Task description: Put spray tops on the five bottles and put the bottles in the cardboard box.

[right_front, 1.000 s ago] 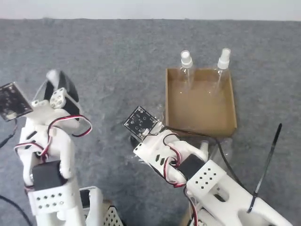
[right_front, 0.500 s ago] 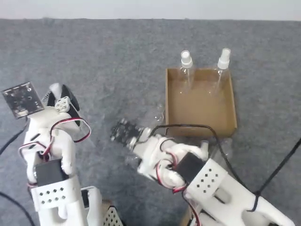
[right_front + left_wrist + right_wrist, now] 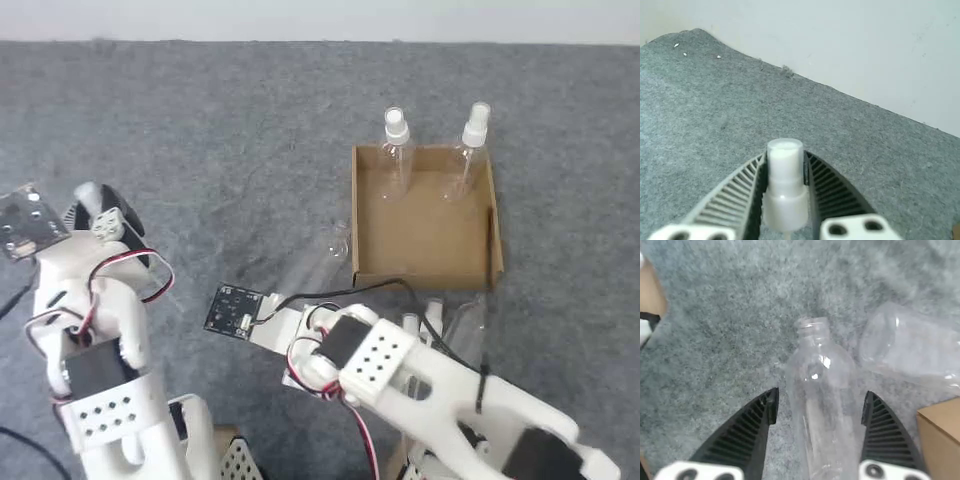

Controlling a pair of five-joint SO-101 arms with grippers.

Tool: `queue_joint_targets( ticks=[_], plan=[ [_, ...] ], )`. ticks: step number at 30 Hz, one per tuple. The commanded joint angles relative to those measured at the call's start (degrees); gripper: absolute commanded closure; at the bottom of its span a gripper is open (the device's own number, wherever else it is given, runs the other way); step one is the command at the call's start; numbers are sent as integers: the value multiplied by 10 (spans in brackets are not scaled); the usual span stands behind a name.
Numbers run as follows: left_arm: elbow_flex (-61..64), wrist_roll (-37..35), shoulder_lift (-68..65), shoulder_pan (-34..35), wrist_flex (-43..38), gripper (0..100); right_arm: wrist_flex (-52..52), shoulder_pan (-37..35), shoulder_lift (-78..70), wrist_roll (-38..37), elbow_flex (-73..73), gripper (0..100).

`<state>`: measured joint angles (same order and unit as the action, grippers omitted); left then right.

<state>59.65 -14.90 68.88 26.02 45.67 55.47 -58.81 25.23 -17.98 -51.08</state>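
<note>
My left gripper (image 3: pixel 785 157) is shut on a white spray top (image 3: pixel 785 186), held up above the grey carpet; in the high view this spray top (image 3: pixel 88 194) sits at the far left. My right gripper (image 3: pixel 821 397) is open and low over the carpet. A clear uncapped bottle (image 3: pixel 821 390) lies between its fingers, neck pointing away. A second clear bottle (image 3: pixel 910 347) lies beside it. The cardboard box (image 3: pixel 426 268) holds two upright bottles with spray tops (image 3: pixel 397 150) (image 3: pixel 470 145) at its far wall.
Clear bottles lie on the carpet left of the box (image 3: pixel 335 243) and in front of its near wall (image 3: pixel 470 318). A corner of the box (image 3: pixel 940 435) is close to my right gripper. A black cable runs over the box's right side (image 3: pixel 490 250).
The right arm has swung left and down, so its wrist board now sits farther left. The left arm has shifted slightly left, still holding the spray top.
</note>
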Motion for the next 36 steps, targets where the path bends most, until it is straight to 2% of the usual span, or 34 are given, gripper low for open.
queue_joint_targets(
  ticks=[1,6,15,19,26,36],
  plan=[
    [-3,2,5,2,-13,989,-27,-2,-17,-7,22,781],
    [5,3,6,-25,-17,989,-41,11,-55,-3,21,790],
    [3,4,6,-25,-17,989,-73,17,-97,-7,21,992],
    [2,4,6,-25,-16,989,-55,32,-77,-7,27,993],
    [1,4,6,-25,-16,989,58,81,32,-3,71,993],
    [0,4,6,-26,-15,989,66,95,134,-2,48,993]
  ],
)
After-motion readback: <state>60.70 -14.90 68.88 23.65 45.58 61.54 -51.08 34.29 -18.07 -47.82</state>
